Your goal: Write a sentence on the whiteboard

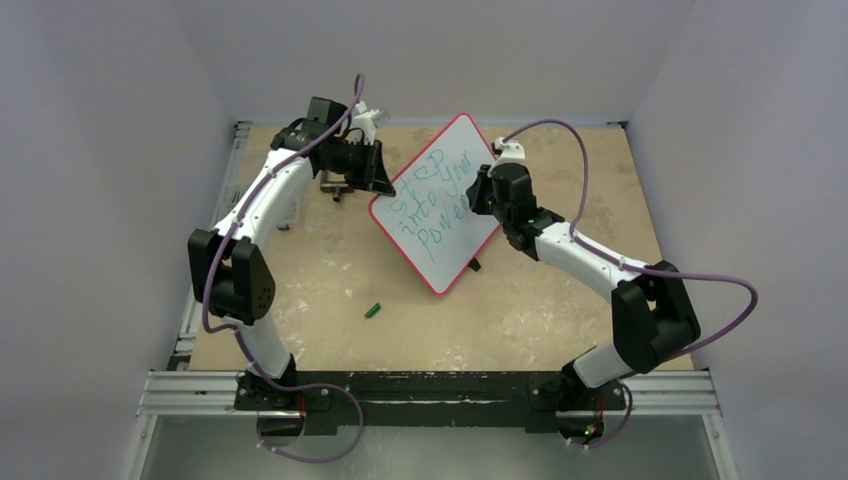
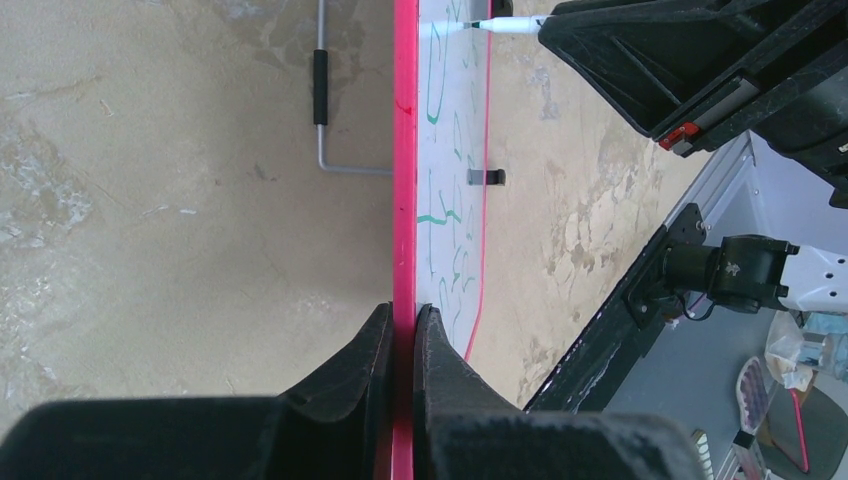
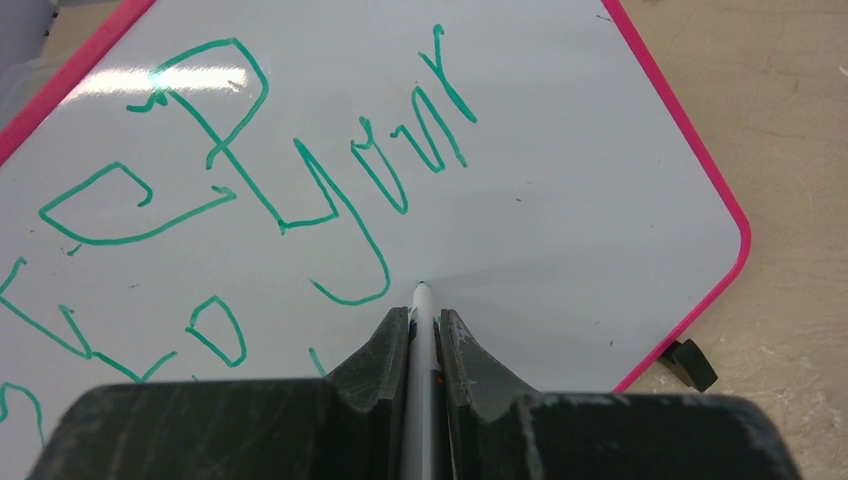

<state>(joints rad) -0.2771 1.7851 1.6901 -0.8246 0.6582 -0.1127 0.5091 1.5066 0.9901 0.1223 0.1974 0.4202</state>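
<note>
Pale walls close in on three sides of a tan, white-scuffed wooden counter (image 1: 330, 270). On it stands a flat white rectangular whiteboard with a thin red rim (image 1: 462, 255), propped up at a tilt.

The left pincer (image 2: 403, 312) is shut on that rim, the edge running straight ahead from between its fingers. The right pincer (image 3: 424, 318) is closed on a slim white marker (image 3: 421, 300) that points forward. The marker's tip is at the board's face, touching it or very nearly.

The green handwritten sentence (image 3: 300, 190) lies ahead and to the left of this pincer, its lines climbing away toward the far right. Just left of the tip hangs the tail of the "y" in "your". Bare white board spreads ahead and to the right.

All three lines look written, so the next move is probably drawing the marker straight back off the board, which the right arm alone does. A small green piece, perhaps a cap (image 1: 373, 310), lies on the counter well behind both pincers.
</note>
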